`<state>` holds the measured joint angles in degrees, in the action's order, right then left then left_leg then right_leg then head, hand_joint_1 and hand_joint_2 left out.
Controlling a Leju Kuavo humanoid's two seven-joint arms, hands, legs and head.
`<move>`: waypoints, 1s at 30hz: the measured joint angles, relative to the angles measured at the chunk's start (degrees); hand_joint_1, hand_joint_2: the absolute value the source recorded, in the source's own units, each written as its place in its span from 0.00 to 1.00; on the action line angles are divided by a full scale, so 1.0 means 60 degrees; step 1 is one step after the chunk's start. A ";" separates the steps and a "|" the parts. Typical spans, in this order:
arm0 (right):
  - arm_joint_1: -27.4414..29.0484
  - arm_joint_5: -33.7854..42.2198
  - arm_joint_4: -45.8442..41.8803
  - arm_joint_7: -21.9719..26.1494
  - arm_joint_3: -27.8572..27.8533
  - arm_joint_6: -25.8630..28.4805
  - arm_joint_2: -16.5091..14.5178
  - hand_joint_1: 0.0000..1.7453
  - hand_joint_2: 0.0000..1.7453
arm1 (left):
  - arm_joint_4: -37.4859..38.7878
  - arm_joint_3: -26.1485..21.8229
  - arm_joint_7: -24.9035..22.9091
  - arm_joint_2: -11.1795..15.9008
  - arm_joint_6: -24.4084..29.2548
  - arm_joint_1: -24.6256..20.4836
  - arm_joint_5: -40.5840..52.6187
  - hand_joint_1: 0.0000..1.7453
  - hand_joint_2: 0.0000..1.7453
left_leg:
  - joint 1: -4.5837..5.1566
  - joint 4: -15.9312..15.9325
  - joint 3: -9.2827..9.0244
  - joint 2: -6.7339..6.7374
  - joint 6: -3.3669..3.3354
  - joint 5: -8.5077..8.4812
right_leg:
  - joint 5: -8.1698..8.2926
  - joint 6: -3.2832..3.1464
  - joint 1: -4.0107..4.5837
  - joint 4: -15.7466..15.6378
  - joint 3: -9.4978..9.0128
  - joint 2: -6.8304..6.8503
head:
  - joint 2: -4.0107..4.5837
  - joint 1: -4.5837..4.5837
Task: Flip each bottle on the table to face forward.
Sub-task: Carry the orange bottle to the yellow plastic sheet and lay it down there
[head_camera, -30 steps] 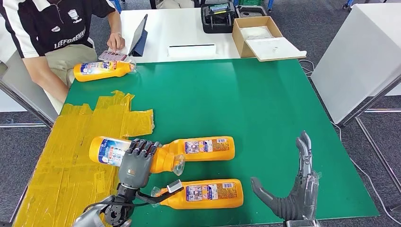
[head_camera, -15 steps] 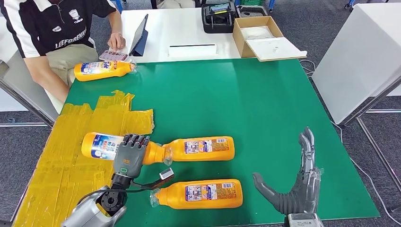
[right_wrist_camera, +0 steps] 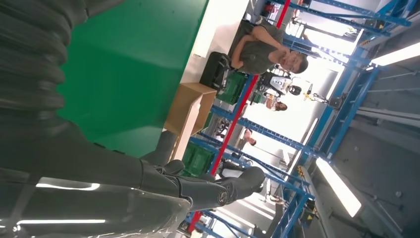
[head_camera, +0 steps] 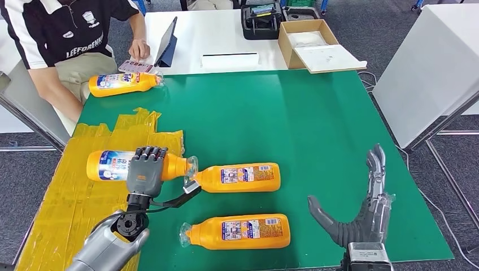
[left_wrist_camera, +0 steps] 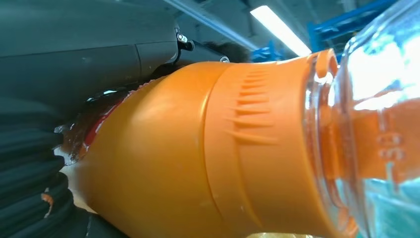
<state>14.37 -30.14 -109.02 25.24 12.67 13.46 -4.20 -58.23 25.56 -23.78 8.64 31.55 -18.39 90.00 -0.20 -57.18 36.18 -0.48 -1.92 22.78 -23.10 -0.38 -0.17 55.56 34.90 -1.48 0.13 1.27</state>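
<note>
My left hand (head_camera: 146,171) grips an orange bottle (head_camera: 110,165) with a blue and white label, in the air above the yellow tape patch (head_camera: 68,192) at the table's left; its clear cap (head_camera: 191,166) points right. In the left wrist view the same bottle's orange shoulder (left_wrist_camera: 198,158) is pressed close against the hand. Two more orange bottles lie on the green table (head_camera: 294,124): one (head_camera: 240,177) just right of the held one, another (head_camera: 240,231) near the front edge. A further bottle (head_camera: 121,83) lies at the far left corner. My right hand (head_camera: 361,217) stays open above the table's front right.
A person (head_camera: 68,34) sits at the far left corner with a hand on a phone (head_camera: 134,66). Behind the green table a white table carries a tablet (head_camera: 166,42), a black case (head_camera: 260,21) and a cardboard box (head_camera: 316,45). A white cabinet (head_camera: 435,68) stands at the right.
My left hand has carried its bottle to the left and farther from me, away from the front bottle. My right hand has risen slightly and drifted right.
</note>
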 joint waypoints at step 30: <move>-0.0087 -0.0241 0.0106 -0.0007 -0.0163 0.0156 -0.0225 0.00 1.00 | 0.1233 -0.1840 0.0367 -0.0458 0.0268 -0.0405 0.0008 0.00 1.00 | 0.0000 0.0000 0.0000 0.0000 0.0000 0.0001 | 0.0000 0.0000 0.0000 0.0000 0.0001 0.0000 | 0.0000 0.0000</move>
<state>13.85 -31.59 -108.39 25.20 11.69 14.39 -5.55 -50.83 14.52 -21.57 5.90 33.16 -20.82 90.05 -0.20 -57.18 36.18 -0.48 -1.92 22.79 -23.11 -0.39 -0.17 55.56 34.91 -1.48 0.13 1.27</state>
